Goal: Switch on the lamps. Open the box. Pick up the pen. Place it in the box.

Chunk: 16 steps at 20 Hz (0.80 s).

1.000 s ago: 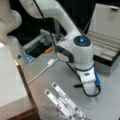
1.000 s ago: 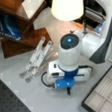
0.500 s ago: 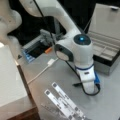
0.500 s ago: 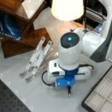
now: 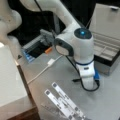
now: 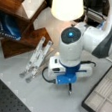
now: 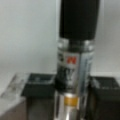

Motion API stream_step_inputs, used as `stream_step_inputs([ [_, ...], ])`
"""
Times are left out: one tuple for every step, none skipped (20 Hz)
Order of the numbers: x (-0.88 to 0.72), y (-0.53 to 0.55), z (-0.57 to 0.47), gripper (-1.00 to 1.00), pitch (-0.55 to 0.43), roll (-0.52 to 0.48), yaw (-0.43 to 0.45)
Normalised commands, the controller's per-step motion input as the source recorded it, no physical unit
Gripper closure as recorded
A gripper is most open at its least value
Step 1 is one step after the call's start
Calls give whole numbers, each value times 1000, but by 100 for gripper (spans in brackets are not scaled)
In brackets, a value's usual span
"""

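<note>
close up, the gripper (image 7: 72,100) is clamped on the pen (image 7: 75,57), black pads either side of its silvery midsection with the black cap end sticking out past the fingers. in a front view the pen tip (image 6: 69,91) pokes out below the gripper (image 6: 68,84), just above the grey table (image 6: 43,100). beside it lie white bars (image 6: 35,58); the open box (image 6: 101,97) sits off to the other side, compartments showing. further back the lamp (image 6: 67,7) is lit.
</note>
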Motion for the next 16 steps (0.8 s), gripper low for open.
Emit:
stream_step_inputs([
  [-44, 91, 277, 100, 172, -107, -172],
  [-30, 81, 313, 100, 194, -107, -190],
  [-15, 76, 312, 100, 193, -105, -180],
  [5, 76, 335, 100, 211, -103, -193],
  [15, 83, 369, 100, 205, -108, -200],
  [32, 90, 357, 100, 194, -106, -183],
  [52, 101, 364, 100, 181, -91, -179],
  [65, 112, 375, 100, 181, -77, -182],
  [76, 119, 393, 100, 174, -60, -187],
  [75, 129, 405, 100, 175, -69, -234],
  [80, 148, 402, 100, 162, -84, -286],
  [86, 154, 379, 100, 157, -85, -283],
  [97, 162, 353, 100, 158, -51, -349],
  [107, 164, 326, 100, 145, -19, -370],
  [115, 166, 299, 100, 126, 4, -384],
  [127, 149, 243, 100, 121, 12, -353],
])
